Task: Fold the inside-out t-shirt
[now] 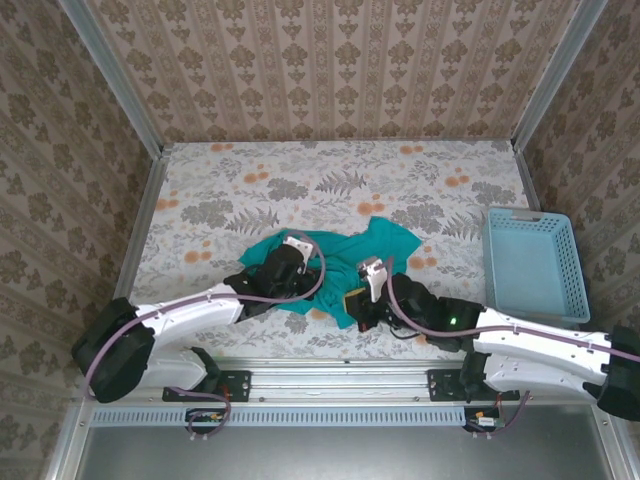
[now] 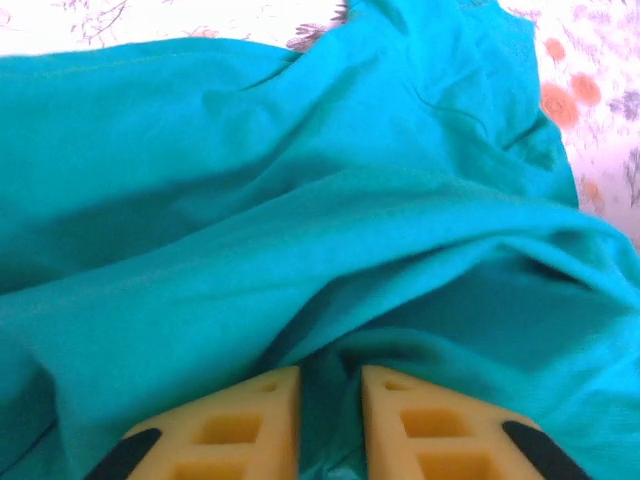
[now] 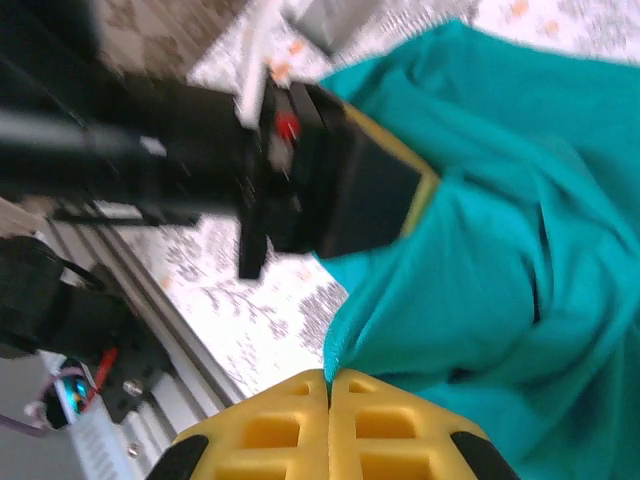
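T-shirt [image 1: 372, 245] soft teal, crumpled | left pincer [image 2: 330, 388] slightly parted | right pincer [image 3: 328, 388] pinching it

Bright, even light; tablecloth [image 2: 150, 20] glares white in wrist views, and the left arm [image 3: 150, 150] is blurred.

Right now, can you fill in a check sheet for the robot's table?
Surface: flowery table, flat.
Job's things: teal t-shirt crumpled near the middle, not folded.
Clutter: light-blue basket at the right, apart from the shirt.
Fingers: left fingers slightly apart, cloth between; right fingers shut on the shirt's edge.
Cables: purple cables run along both arms.
Surroundings: patterned walls on three sides.
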